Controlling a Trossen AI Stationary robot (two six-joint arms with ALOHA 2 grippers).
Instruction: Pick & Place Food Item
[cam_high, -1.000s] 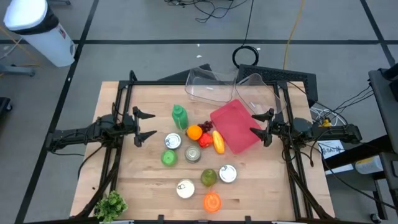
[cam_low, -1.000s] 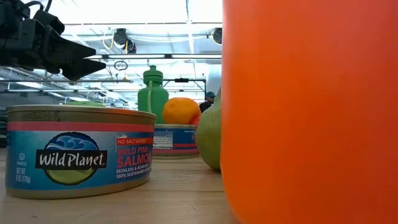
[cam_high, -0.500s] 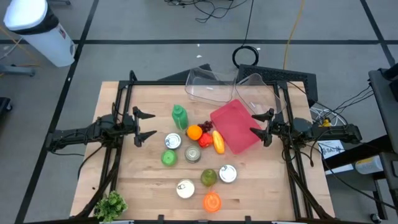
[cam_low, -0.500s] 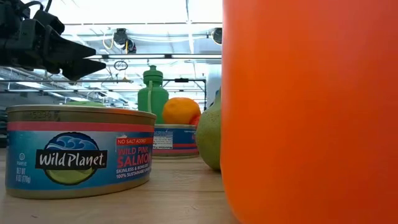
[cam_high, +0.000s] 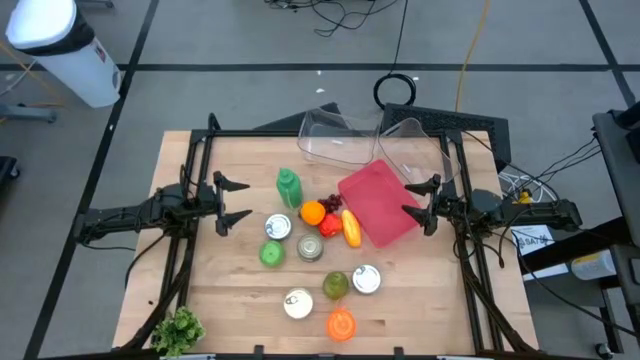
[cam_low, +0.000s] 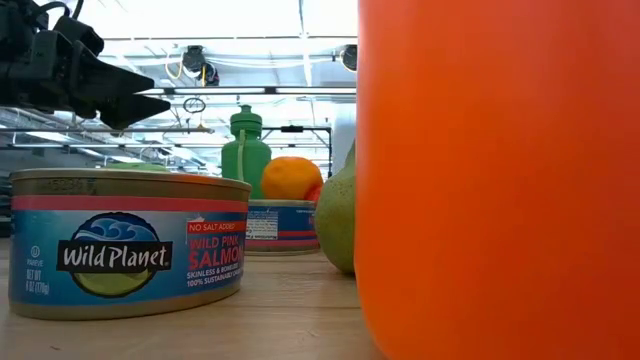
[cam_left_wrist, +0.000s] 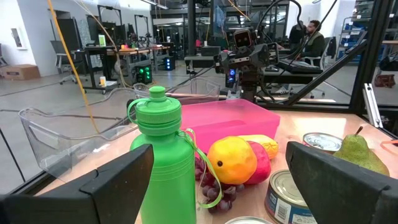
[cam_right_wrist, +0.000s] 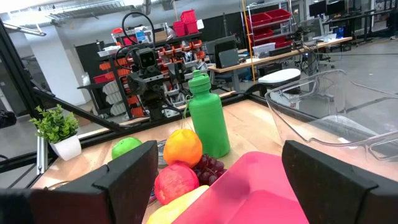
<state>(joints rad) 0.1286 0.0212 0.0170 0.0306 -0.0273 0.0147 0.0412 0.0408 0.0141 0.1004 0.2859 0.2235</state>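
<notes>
We judged the task unstarted: our left gripper (cam_high: 232, 199) and right gripper (cam_high: 419, 201) hung spread and empty at the table's sides. The orange (cam_high: 313, 212), apple (cam_high: 331, 224) and grapes (cam_high: 332, 203) lay just beside the empty pink bin (cam_high: 385, 200).

The bottle (cam_high: 288, 187) stands left of the tray (cam_high: 378, 202), with the orange (cam_high: 312, 212), grapes (cam_high: 332, 202), apple (cam_high: 331, 224) and what looks like a mango (cam_high: 351, 227) between them. Two clear containers (cam_high: 372, 143) sit at the table's (cam_high: 200, 290) far edge. Cans (cam_high: 277, 227) and a pear (cam_high: 335, 285) lie nearer. The potted plant (cam_high: 176, 329) stands at the near left corner.
</notes>
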